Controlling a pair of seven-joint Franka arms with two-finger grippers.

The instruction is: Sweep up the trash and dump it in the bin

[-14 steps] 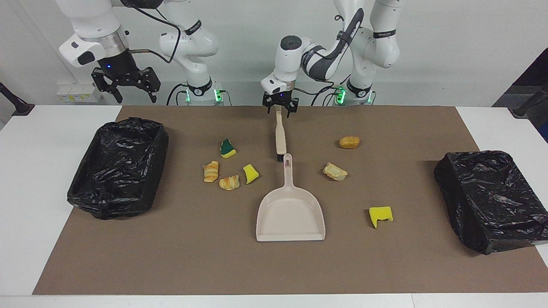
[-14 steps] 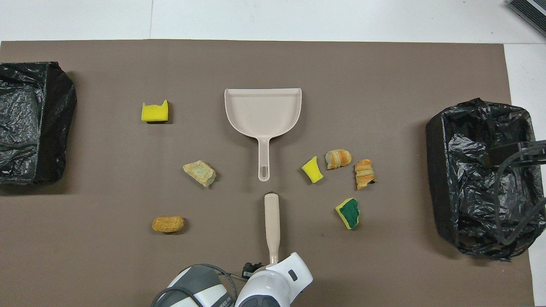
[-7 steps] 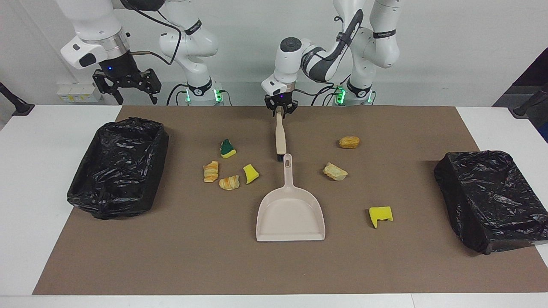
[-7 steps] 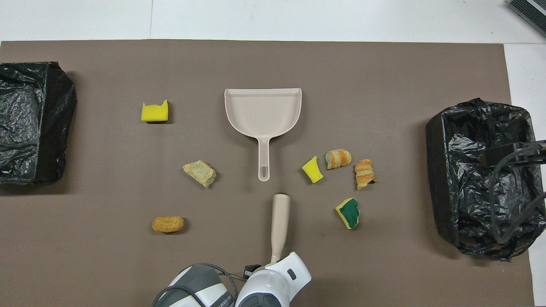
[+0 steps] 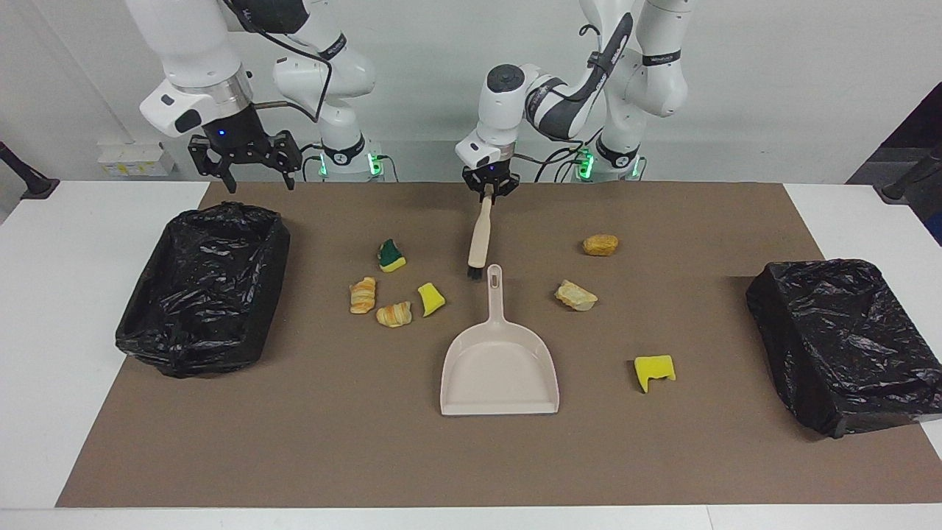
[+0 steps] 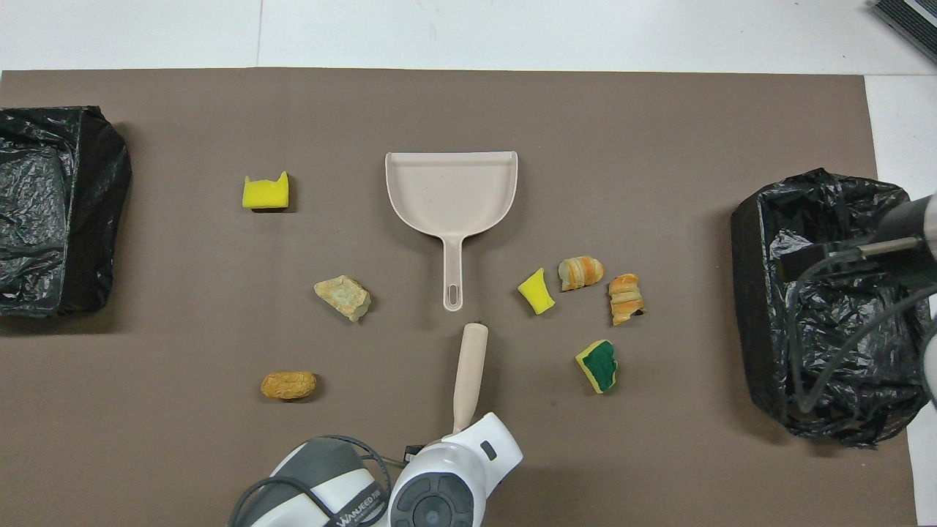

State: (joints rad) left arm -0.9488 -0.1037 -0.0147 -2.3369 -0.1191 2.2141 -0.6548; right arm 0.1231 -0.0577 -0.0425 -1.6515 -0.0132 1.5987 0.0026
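- The left gripper (image 5: 489, 188) has its fingers closed on the handle end of the beige plastic brush (image 5: 479, 237), which hangs slanted, its dark bristle tip just by the handle of the beige plastic dustpan (image 5: 500, 361).
- The right gripper (image 5: 245, 156), fingers spread wide and empty, hangs over the brown mat near the open black-bagged bin (image 5: 202, 287).
- The seven trash bits (image 5: 397, 314) lie scattered on the mat, all apart from both grippers: spongy yellow pieces, a green-topped sponge (image 5: 391, 255), crusty bread lumps.
- The overhead view hides the left fingers under the wrist; the facing view shows them.
- A second bag-covered bin (image 5: 846, 341) sits at the left arm's end of the desk (image 5: 44, 353).
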